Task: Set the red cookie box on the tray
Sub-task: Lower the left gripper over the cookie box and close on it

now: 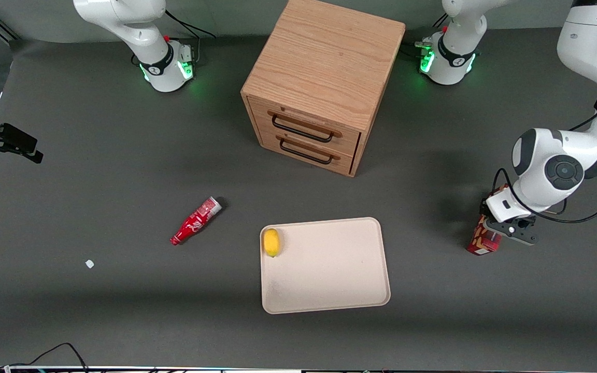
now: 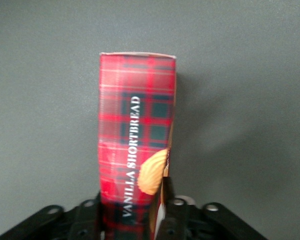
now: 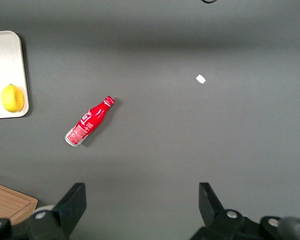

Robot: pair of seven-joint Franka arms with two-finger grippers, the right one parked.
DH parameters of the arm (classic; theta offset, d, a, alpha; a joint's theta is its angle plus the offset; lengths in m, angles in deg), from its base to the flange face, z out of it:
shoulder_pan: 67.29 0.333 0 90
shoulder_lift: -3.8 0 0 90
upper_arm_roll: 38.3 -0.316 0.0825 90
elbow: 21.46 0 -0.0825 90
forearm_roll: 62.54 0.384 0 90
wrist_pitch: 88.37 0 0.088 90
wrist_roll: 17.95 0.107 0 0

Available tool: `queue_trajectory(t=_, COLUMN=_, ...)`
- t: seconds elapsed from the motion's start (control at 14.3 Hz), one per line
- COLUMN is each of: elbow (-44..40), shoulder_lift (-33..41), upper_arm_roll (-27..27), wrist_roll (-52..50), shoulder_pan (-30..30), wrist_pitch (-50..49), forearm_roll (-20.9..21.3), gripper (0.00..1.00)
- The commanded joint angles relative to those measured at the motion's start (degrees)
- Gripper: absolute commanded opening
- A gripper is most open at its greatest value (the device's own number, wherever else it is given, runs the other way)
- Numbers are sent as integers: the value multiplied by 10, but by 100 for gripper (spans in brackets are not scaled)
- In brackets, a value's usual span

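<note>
The red cookie box (image 2: 137,130), tartan-patterned with a cookie picture and the words "VANILLA SHORTBREAD", stands between the fingers (image 2: 169,210) of my left gripper (image 2: 132,217), which is shut on its lower end. In the front view the gripper (image 1: 490,229) and the box (image 1: 482,243) are toward the working arm's end of the table, well apart from the tray. I cannot tell whether the box still touches the table. The beige tray (image 1: 329,272) lies flat near the table's middle, nearer the front camera than the cabinet.
A yellow lemon (image 1: 271,242) lies in one corner of the tray. A wooden two-drawer cabinet (image 1: 319,83) stands at mid-table. A small red bottle (image 1: 195,221) and a white scrap (image 1: 89,263) lie toward the parked arm's end.
</note>
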Motion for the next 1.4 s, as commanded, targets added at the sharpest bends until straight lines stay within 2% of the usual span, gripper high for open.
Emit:
queue_trajectory(t=0.0, elbow=1, shoulder_lift=2, upper_arm_roll=-8, wrist_roll=0, shoulder_pan=-14, wrist_pitch=3, forearm_roll=6, gripper=0)
queue_trajectory(t=0.35, elbow=-6, shoulder_lift=25, upper_arm_roll=-7, wrist_roll=-5, shoulder_pan=-14, wrist_pitch=-17, forearm_roll=1, gripper=0)
queue_trajectory(t=0.56, elbow=-26, shoulder_lift=56, upper_arm_roll=-4, wrist_roll=-4, shoulder_pan=-15, wrist_pitch=-70, forearm_roll=-50, gripper=0)
queue_trajectory(t=0.91, elbow=-152, shoulder_lift=78, upper_arm_roll=18, wrist_roll=-19, shoulder_pan=-30, wrist_pitch=-259, forearm_roll=-146, gripper=0)
queue_trajectory(t=1.33, elbow=-306, shoulder_lift=38, upper_arm_roll=41, wrist_roll=-232, shoulder_pan=-111, wrist_pitch=-362, forearm_roll=-153, gripper=0)
